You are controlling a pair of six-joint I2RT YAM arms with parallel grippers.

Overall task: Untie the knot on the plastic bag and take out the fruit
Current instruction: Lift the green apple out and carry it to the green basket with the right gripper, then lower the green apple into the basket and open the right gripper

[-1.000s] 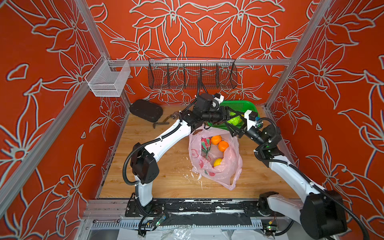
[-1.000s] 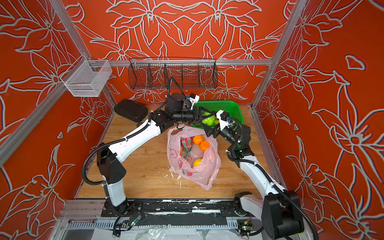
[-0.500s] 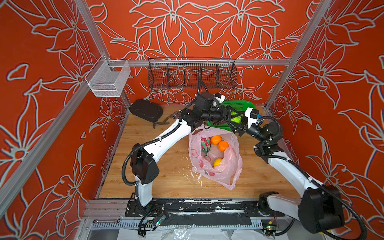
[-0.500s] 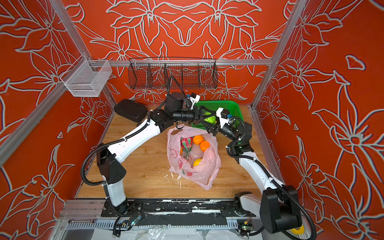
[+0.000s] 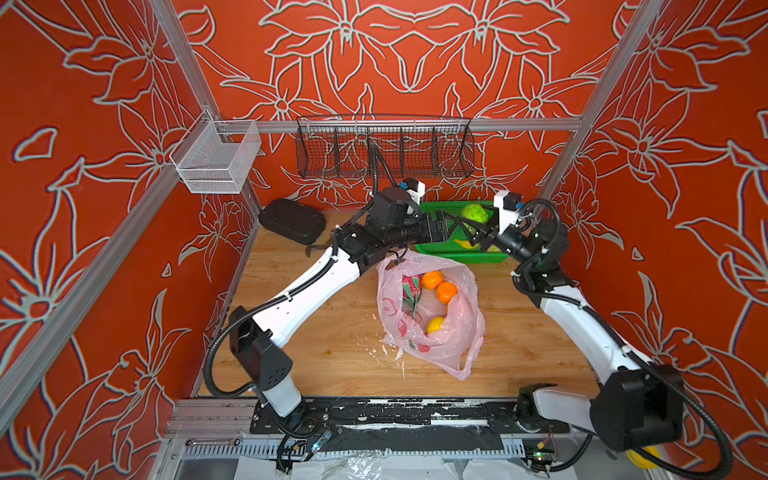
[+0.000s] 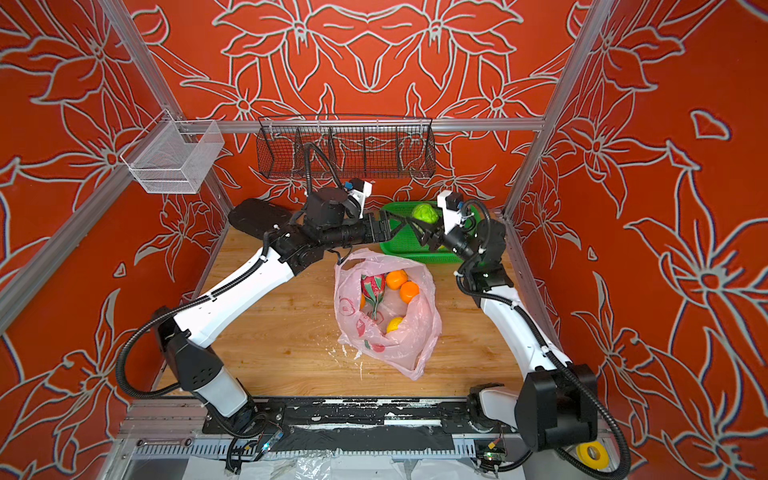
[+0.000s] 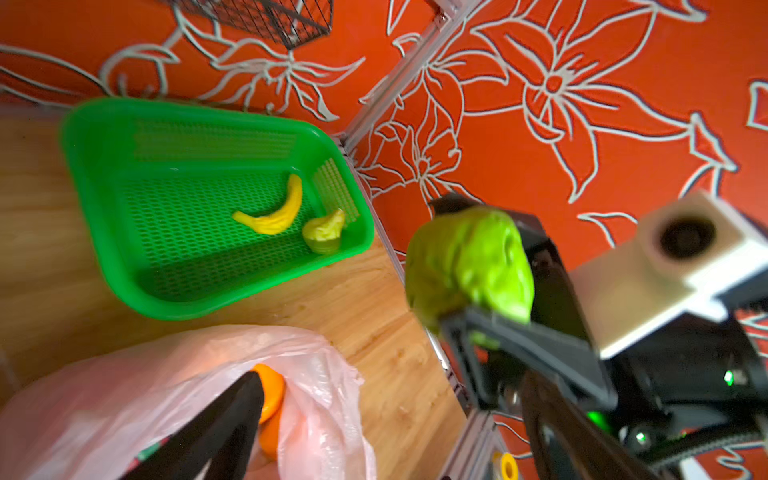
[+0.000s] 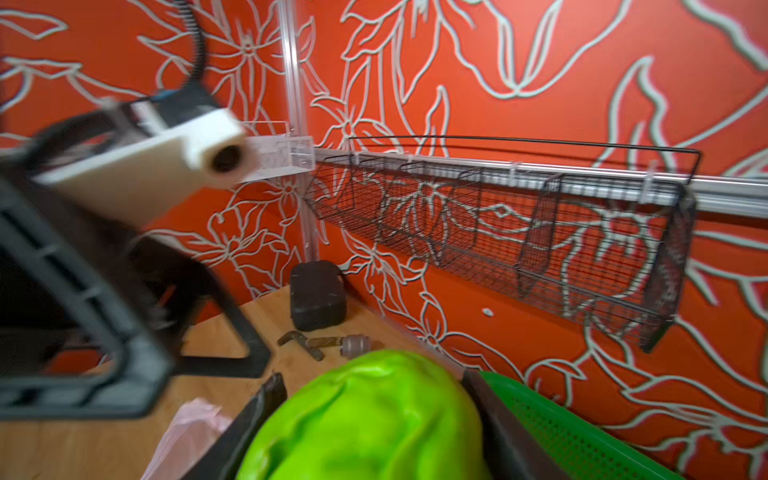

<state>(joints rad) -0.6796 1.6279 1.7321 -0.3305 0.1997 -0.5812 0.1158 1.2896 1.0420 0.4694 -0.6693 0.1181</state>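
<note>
Sitting clenched in the right jaws, the green fruit (image 5: 475, 212) faces left jaws (spread wide, empty).

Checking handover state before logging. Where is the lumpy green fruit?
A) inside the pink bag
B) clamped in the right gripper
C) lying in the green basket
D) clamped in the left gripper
B: the green fruit is clamped in the right gripper, with a finger pressing on each side, while the left gripper stands open and apart from it.

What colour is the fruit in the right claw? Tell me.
Bright lime green; the lumpy round toy fruit shows best in the right wrist view.
</note>
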